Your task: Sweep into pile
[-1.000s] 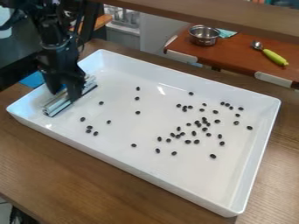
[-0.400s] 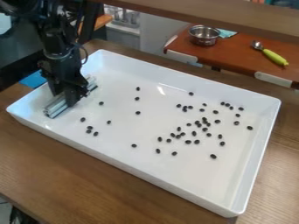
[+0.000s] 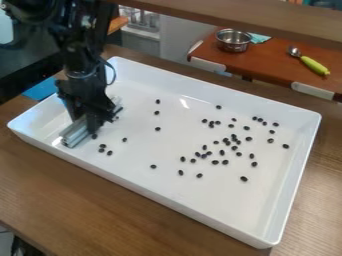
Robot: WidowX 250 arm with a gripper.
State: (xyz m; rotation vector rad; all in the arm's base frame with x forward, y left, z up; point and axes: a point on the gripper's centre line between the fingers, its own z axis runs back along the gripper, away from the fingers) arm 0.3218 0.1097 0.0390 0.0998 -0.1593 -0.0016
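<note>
At the left end of the white tray [image 3: 267,220], my gripper [image 3: 87,122] points down, shut on a silvery metal bar [image 3: 77,133] that rests low over the tray floor, slanting from lower left to upper right. Two dark beans touch or nearly touch the bar's right side. Just right of it lie a few more beans [image 3: 103,146]. Several single beans [image 3: 157,129] dot the middle. A loose scatter of many dark beans [image 3: 234,136] covers the tray's right half.
The tray's raised walls surround the beans on a brown wooden table [image 3: 100,200]. Behind, a red-brown counter holds a metal pot [image 3: 233,41] and a green-handled scoop [image 3: 314,65]. A wooden beam [image 3: 247,20] crosses the top.
My gripper and the bar have moved right across the tray's left end, reaching the nearest beans. The beans farther right have stayed put.
</note>
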